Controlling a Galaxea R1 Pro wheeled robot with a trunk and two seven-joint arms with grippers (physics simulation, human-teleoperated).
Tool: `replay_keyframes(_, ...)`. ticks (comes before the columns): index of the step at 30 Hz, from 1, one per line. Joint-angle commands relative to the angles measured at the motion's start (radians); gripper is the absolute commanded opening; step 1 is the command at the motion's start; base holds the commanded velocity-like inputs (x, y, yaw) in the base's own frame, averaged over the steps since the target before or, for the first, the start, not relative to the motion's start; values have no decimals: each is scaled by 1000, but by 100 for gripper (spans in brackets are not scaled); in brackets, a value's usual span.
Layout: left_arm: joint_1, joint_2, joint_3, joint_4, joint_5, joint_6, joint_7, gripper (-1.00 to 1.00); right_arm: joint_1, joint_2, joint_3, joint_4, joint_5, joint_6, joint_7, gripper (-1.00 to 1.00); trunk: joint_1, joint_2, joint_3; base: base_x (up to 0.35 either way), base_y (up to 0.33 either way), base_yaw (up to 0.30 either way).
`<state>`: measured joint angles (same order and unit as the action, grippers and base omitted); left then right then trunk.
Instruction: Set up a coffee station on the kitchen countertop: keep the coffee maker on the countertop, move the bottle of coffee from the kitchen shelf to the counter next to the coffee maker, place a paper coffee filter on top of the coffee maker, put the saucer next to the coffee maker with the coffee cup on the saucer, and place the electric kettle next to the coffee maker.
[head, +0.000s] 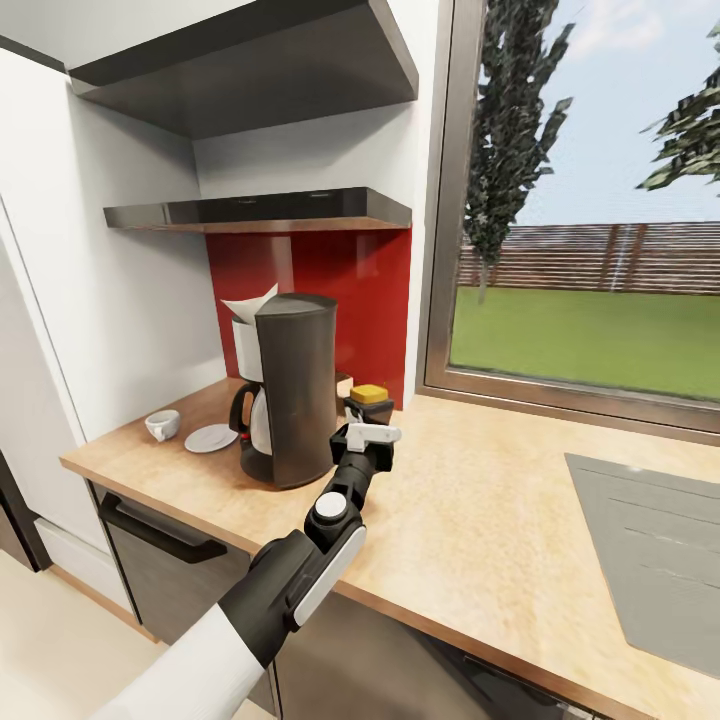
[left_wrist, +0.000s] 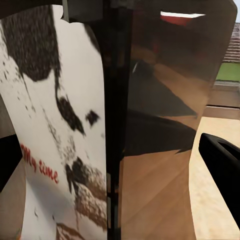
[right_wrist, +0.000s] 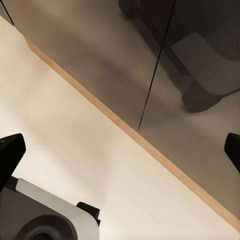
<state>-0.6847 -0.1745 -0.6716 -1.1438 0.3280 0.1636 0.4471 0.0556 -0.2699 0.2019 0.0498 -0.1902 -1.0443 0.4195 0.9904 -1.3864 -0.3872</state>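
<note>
Our left gripper (head: 362, 420) reaches the bottle of coffee (head: 369, 397), right of the coffee maker (head: 290, 395); whether its fingers clamp it, we cannot tell. Our left wrist camera finds the bottle (left_wrist: 120, 130) between them. Our right gripper (right_wrist: 120, 150) hangs open over pale floor.

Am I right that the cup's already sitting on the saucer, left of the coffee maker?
Not quite. In the head view the coffee cup stands on the kitchen countertop beside the saucer, not on it. Both are left of the coffee maker.

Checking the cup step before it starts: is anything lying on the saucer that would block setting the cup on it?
Nothing visible does. The saucer lies bare beside the coffee maker, with the coffee cup standing on the countertop just beside it.
</note>
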Motion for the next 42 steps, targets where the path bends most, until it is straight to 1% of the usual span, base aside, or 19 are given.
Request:
replay_keyframes(1, -1, 0, -2, -1, 5, 4, 7, -100, 0, 0, 7, 1, -11, -3, 5, 100, 4, -8, -4, 0, 0, 0)
replay_keyframes(5, -1, 0, -2, -1, 5, 4, 7, -100, 0, 0, 6, 1, -11, -3, 5, 100, 19, -36, -17, 0, 0, 0)
replay_keyframes(9, -1, 0, -2, -1, 5, 3, 7, -100, 0, 0, 7, 1, -11, -3, 5, 100, 19, -36, -17, 0, 0, 0)
replay_keyframes(13, -1, 0, -2, 0, 5, 4, 7, -100, 0, 0, 7, 1, -11, -3, 5, 100, 35, -64, -29, 0, 0, 0)
replay_keyframes(22, -1, 0, -2, -2, 5, 4, 7, -100, 0, 0, 7, 1, -11, -3, 5, 100, 35, -64, -29, 0, 0, 0)
replay_keyframes(26, -1, 0, -2, -2, 4, 4, 7, -100, 0, 0, 7, 1, -11, -3, 5, 100, 50, -92, -42, 0, 0, 0)
replay_keyframes(29, -1, 0, -2, -2, 4, 4, 10, -100, 0, 0, 7, 1, -11, -3, 5, 100, 50, -92, -42, 0, 0, 0)
replay_keyframes(33, -1, 0, -2, -2, 4, 4, 40, -100, 0, 0, 7, 1, -11, -3, 5, 100, 65, -120, -54, 0, 0, 0)
replay_keyframes(35, -1, 0, -2, -3, 4, 4, 45, -100, 0, 0, 7, 1, -11, -3, 5, 100, 69, -127, -57, 0, 0, 0)
replay_keyframes(40, -1, 0, -2, -5, 4, 4, 51, -100, 0, 0, 7, 1, -11, -3, 5, 100, 88, -162, -73, 0, 0, 0)
replay_keyframes(42, -1, 0, -2, -7, 4, 4, 51, -100, 0, 0, 7, 1, -11, -3, 5, 100, 88, -162, -73, 0, 0, 0)
